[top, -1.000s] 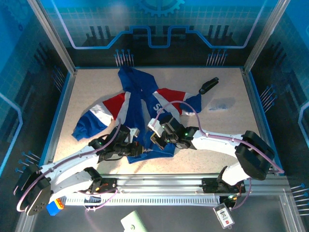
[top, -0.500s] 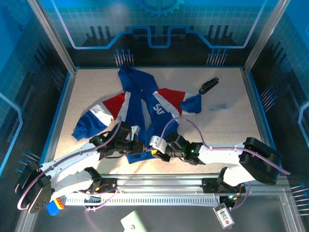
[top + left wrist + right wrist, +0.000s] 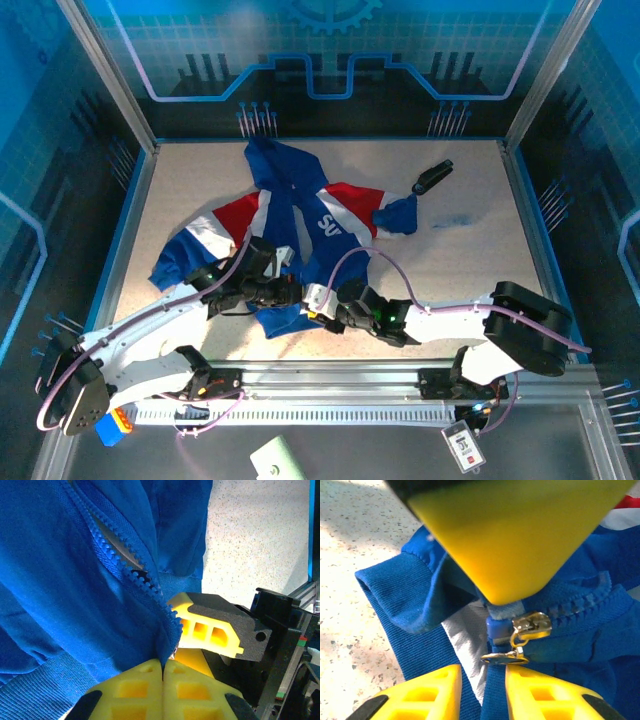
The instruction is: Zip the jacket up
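The jacket [image 3: 290,215] lies spread on the left and middle of the tabletop [image 3: 480,250], hood toward the far edge, hem toward the near edge, one sleeve reaching out close to the left edge and the other pointing toward the far right. Both arms converge on the hem, near the middle of the near edge. The left gripper [image 3: 285,293] is closed, its yellow pads [image 3: 135,690] pressed together with the blue hem fabric pinched between them at the foot of the zipper. The zipper teeth [image 3: 131,570] above that grip stand parted, with pale lining showing in the gap. The right gripper [image 3: 320,300] sits just beside the left, the two nearly touching; its fingers [image 3: 425,695] stand a narrow gap apart with blue fabric visible between them. The silver zipper slider [image 3: 532,623] sits at the bottom of the teeth, and its pull tab [image 3: 504,657] hangs at the mouth of that gap – not clamped. A folded corner of the hem lies to one side of the fingers, on bare surface. Open room: the right half of the tabletop is bare apart from a black object [image 3: 432,177] near the far right corner, just beyond the sleeve end – and a strip of bare surface runs along the left edge above the other sleeve. The near edge is crowded by both forearms and their cables.
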`<state>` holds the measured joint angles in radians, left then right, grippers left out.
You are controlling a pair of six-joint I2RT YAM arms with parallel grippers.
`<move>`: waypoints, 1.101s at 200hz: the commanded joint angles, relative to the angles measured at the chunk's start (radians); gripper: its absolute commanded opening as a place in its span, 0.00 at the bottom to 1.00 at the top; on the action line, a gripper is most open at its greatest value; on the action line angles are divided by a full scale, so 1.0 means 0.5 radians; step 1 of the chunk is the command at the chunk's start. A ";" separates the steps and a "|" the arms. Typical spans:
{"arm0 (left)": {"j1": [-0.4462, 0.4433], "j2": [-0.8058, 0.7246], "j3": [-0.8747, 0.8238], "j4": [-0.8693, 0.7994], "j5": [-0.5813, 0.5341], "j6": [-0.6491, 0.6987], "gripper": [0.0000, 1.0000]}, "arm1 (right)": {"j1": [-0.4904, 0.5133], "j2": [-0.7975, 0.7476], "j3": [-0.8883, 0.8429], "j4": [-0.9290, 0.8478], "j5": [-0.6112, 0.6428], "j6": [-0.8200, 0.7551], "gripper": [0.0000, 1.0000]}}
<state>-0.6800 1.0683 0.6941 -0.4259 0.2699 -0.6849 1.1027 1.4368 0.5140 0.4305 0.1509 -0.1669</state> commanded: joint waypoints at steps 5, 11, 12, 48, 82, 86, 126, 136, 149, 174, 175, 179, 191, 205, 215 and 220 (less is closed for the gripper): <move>0.006 0.019 0.057 -0.065 0.071 -0.053 0.00 | 0.037 0.016 0.040 0.088 0.100 -0.014 0.32; 0.004 0.023 0.055 -0.063 0.074 -0.054 0.00 | 0.039 0.014 0.040 0.091 0.112 -0.007 0.33; 0.004 0.022 0.056 -0.063 0.074 -0.054 0.00 | 0.040 0.015 0.041 0.093 0.114 -0.007 0.33; 0.006 0.021 0.047 -0.059 0.061 -0.061 0.00 | 0.054 0.004 0.050 0.127 0.181 0.039 0.39; 0.005 0.027 0.039 -0.041 0.064 -0.072 0.00 | 0.062 0.022 0.075 0.140 0.171 0.063 0.39; 0.005 0.029 0.040 -0.042 0.060 -0.071 0.00 | 0.062 0.025 0.079 0.138 0.171 0.062 0.39; 0.005 0.022 0.029 -0.053 0.042 -0.069 0.00 | 0.071 0.019 0.092 0.104 0.168 0.052 0.32; 0.005 0.015 0.026 -0.057 0.035 -0.068 0.00 | 0.072 0.008 0.092 0.081 0.168 0.048 0.28; 0.005 0.012 0.023 -0.063 0.028 -0.063 0.00 | 0.076 -0.012 0.091 0.053 0.171 0.040 0.23; 0.007 0.017 0.017 -0.060 0.025 -0.051 0.00 | 0.077 -0.053 0.091 -0.001 0.172 0.017 0.16; 0.005 0.015 0.017 -0.061 0.025 -0.051 0.00 | 0.077 -0.053 0.091 -0.003 0.173 0.014 0.16; 0.005 0.017 0.013 -0.060 0.027 -0.050 0.00 | 0.077 -0.060 0.091 -0.014 0.174 0.010 0.15; 0.005 0.016 0.008 -0.056 0.026 -0.045 0.00 | 0.077 -0.077 0.097 -0.048 0.177 -0.006 0.13; 0.005 0.013 0.004 -0.063 0.020 -0.033 0.00 | 0.076 -0.100 0.101 -0.080 0.186 -0.027 0.13; 0.005 0.012 -0.001 -0.068 0.015 -0.025 0.00 | 0.077 -0.115 0.101 -0.097 0.192 -0.039 0.13; 0.004 0.006 -0.004 -0.069 0.013 -0.020 0.00 | 0.077 -0.121 0.101 -0.103 0.195 -0.046 0.13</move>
<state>-0.6800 1.0775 0.6949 -0.4408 0.2733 -0.7074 1.1255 1.4117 0.5350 0.4030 0.2329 -0.1638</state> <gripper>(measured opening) 0.047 0.175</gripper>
